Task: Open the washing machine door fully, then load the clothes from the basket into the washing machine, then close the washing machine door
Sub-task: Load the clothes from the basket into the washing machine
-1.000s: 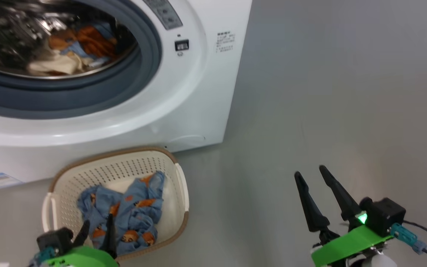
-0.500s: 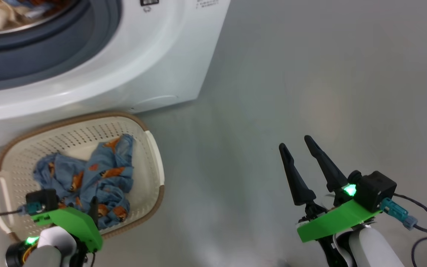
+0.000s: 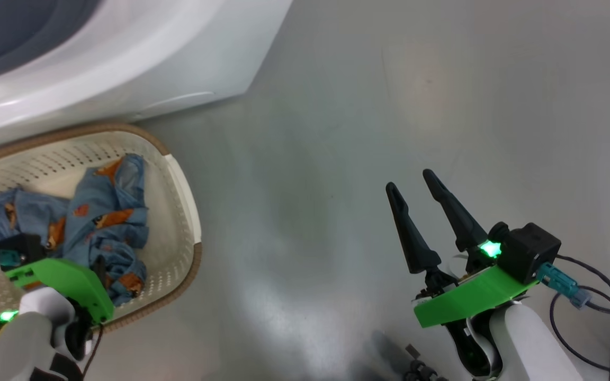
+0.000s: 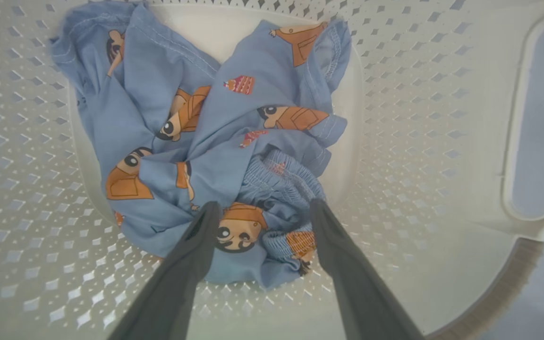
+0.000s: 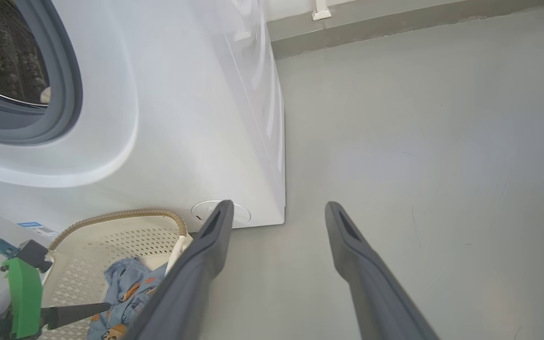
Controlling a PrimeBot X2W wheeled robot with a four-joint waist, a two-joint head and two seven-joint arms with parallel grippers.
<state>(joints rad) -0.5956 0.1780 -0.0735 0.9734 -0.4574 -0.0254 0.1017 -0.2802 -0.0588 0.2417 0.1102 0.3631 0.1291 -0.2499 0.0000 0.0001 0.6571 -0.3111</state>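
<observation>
– The clothes [image 4: 196, 141]?
– Lower left of the frame: blue, in the basket [image 3: 178, 174], its rim beside the washing machine [image 3: 125, 63]; the left gripper [image 4: 263, 205] is spread over them.
– Open room?
– Bare floor [image 3: 337, 132] centre and right; the right gripper [image 3: 410, 179] is spread there.

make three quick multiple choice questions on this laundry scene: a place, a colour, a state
1. Where does the basket stand?
A. on the floor by the washing machine
B. on top of the machine
C. inside the drum
2. What colour are most of the clothes in the basket?
A. red
B. light blue
C. black
3. How is the left end effector?
A. shut on a basket handle
B. shut on the clothes
C. open over the clothes

Answers: 1 A, it sits on the floor below the machine's front; 2 B, blue fabric with orange prints; 3 C, its fingers stand spread above the clothes.
</observation>
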